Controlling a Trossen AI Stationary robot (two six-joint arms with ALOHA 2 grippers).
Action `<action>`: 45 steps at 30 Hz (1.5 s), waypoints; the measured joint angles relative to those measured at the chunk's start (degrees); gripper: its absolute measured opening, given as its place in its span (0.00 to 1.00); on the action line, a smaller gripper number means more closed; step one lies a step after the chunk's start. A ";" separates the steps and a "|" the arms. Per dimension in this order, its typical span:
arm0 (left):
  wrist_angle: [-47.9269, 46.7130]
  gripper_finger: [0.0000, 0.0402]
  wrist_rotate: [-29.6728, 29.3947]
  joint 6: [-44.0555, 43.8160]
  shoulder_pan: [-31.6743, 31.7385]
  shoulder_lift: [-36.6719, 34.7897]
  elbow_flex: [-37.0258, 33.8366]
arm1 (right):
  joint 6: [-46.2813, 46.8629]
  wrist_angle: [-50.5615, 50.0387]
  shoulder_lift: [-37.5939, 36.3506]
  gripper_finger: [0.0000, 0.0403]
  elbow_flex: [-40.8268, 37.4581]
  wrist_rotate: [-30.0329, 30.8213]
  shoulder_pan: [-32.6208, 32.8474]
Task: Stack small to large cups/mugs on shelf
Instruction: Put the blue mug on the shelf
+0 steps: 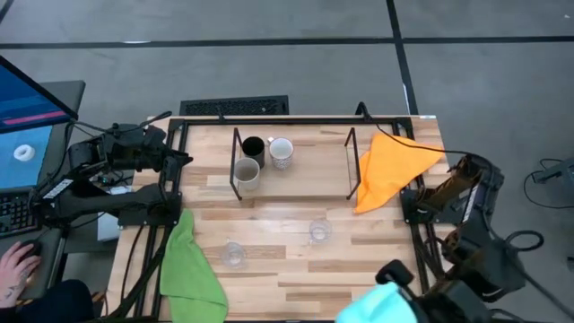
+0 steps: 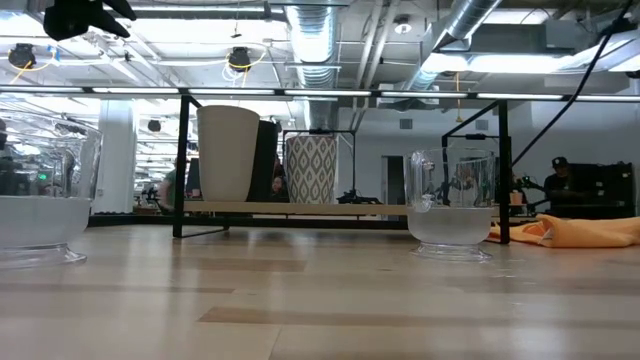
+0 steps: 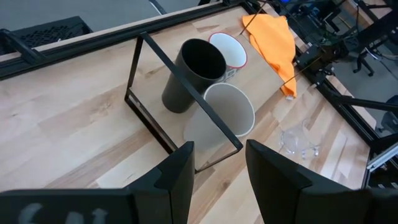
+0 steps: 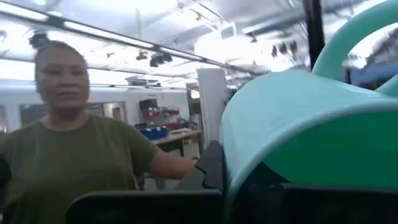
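The shelf (image 1: 296, 184) of black rods and a wooden board stands at the table's far middle. On it stand the black mug (image 1: 253, 146), the white mug (image 1: 281, 152) and the grey-beige mug (image 1: 247, 173); all three also show in the left wrist view (image 3: 199, 68). Two clear glass cups (image 1: 234, 254) (image 1: 319, 231) stand on the table nearer me. My left gripper (image 3: 217, 168) is open and empty to the left of the shelf. My right gripper (image 1: 389, 280) is at the table's near right edge, shut on the light blue mug (image 4: 298, 124). My right gripper holds the light blue mug, which fills its wrist view. One dark finger (image 4: 208, 168) lies against the mug's outer wall (image 4: 249, 143); the other finger shows at the bottom of the view. The mug's handle (image 4: 354, 31) curves above. In the high view the mug (image 1: 377, 305) sits at the table's near edge.
An orange cloth (image 1: 390, 166) hangs over the outer black frame at the right, a green cloth (image 1: 190, 269) over its left side. A person's hand (image 1: 16, 269) rests by a keyboard at the far left. A person (image 4: 68, 143) stands in the room beyond.
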 joint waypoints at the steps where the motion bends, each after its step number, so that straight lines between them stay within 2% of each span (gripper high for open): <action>1: 0.00 0.34 0.00 0.00 0.00 0.00 -0.02 | -1.84 0.54 -0.25 0.03 0.00 -0.83 0.44; 6: 0.00 0.34 0.00 0.00 0.00 0.00 0.00 | -4.79 -0.59 -0.54 0.03 0.00 -0.62 1.41; 14: -0.01 0.34 0.00 0.00 0.00 0.01 0.00 | 9.40 -15.82 -0.48 0.03 -0.04 15.40 -0.41; 20: 0.00 0.34 -0.11 0.02 0.00 0.00 0.00 | 10.23 -28.23 -0.46 0.03 -0.07 23.21 -4.98; 35: 0.00 0.34 -0.78 -0.41 0.00 0.00 0.00 | 9.14 -55.31 -0.46 0.03 -0.07 24.95 -22.57; 39: 0.00 0.34 -2.18 -0.42 0.00 0.00 -0.01 | 4.43 -59.66 -0.46 0.03 -0.07 25.20 -24.69; 45: 0.00 0.34 -6.07 -0.42 0.00 0.00 0.00 | -9.97 -64.48 -0.46 0.03 -0.07 25.00 -25.51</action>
